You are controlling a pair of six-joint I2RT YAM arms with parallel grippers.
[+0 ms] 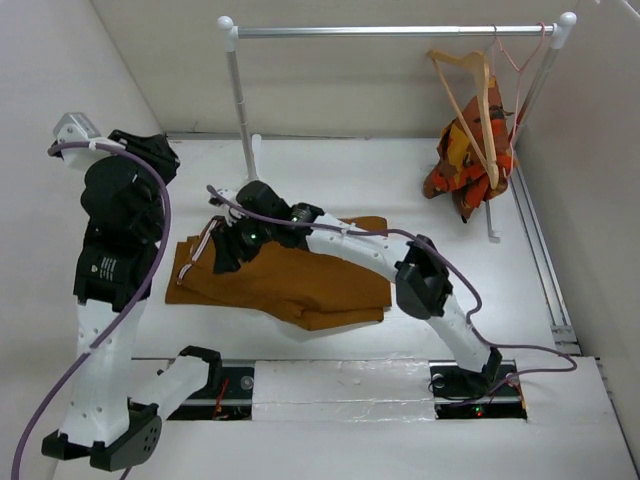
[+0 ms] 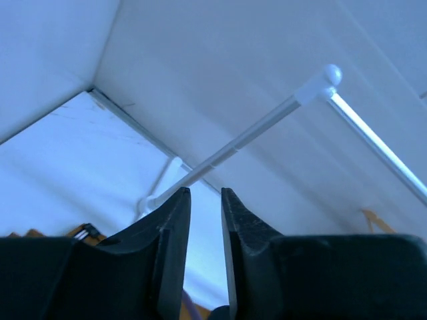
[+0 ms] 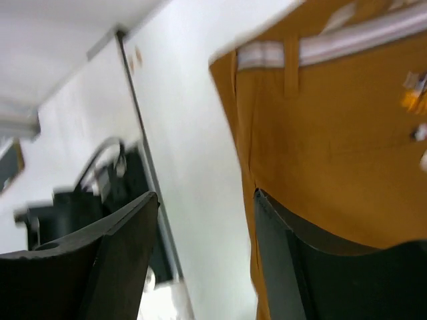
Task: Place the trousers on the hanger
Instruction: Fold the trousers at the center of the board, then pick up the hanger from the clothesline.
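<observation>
Midway across the white table [image 1: 400, 180], folded flat, the trousers [image 1: 290, 285]: rust-brown, waistband end turned to the left, legs running off to the right. Over that waistband end, the right gripper [image 1: 222, 252], its arm stretched low across the cloth from a base at the near right. Seen from the right wrist: jaws spread wide, nothing between them but bare table, one finger [image 3: 293, 267] over the edge of the trousers, the other off the cloth to the side. Too blurred to tell whether either finger touches the fabric. Striped waistband [image 3: 347, 43] at the top of that view. Up at the far left, well apart from the trousers, the left gripper [image 1: 160, 158] on a raised arm. Seen from the left wrist: jaws barely parted, only a thin slit, nothing in it, aimed toward the upright post [image 2: 233, 143] of the clothes rack. At the far right of the rail [image 1: 390, 31], hooked on and well away from the trousers, the hanger [image 1: 483, 100] of pale wood, with an orange patterned garment [image 1: 470, 170] behind it. Just beside it on the same rail, a thin pink wire hanger [image 1: 525, 55].
</observation>
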